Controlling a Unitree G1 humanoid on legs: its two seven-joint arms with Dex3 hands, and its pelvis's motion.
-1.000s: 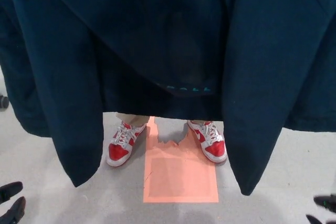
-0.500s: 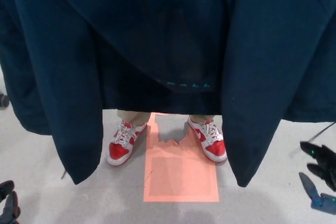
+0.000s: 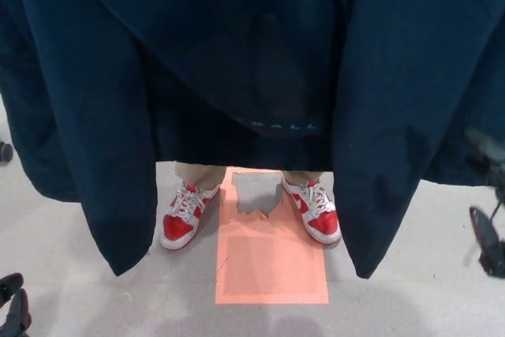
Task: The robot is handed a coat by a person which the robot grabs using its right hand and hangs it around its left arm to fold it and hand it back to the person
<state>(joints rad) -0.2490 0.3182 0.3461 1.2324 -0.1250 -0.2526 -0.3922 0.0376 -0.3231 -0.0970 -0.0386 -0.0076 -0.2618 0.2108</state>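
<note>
– Which step, judging from here?
– Looks like the very start: the hand-over, with nothing taken yet. Can see the coat [image 3: 252,61] held up wide across the far side, filling the top of the view, with two long front flaps hanging toward the floor [image 3: 410,305]. Touched by neither hand.
– And the right one?
– Found at the right edge: the right hand [image 3: 487,230], blurred, just beside the coat's right flap but apart from it. Seems spread open, grasping nothing.
– The left?
– Only a sliver of the left hand [image 3: 11,305] at the near left corner, low and well apart from the coat. Cannot tell whether released or clenched.
– Next move?
– Probably calls for lifting the right hand up and in toward the cloth, then closing on a thick fold high up rather than on a loose flap. After that, raising the left arm as a rail to drape over.
– Anything in the way?
– Nothing between the right hand and the coat. Beyond the hem, a person's red-and-white shoes [image 3: 314,212], planted either side of the far end of an orange mat [image 3: 272,270]. Worth minding the loose cloth, apt to swing or slip. Hard to judge where held, with the person's hands out of sight.
</note>
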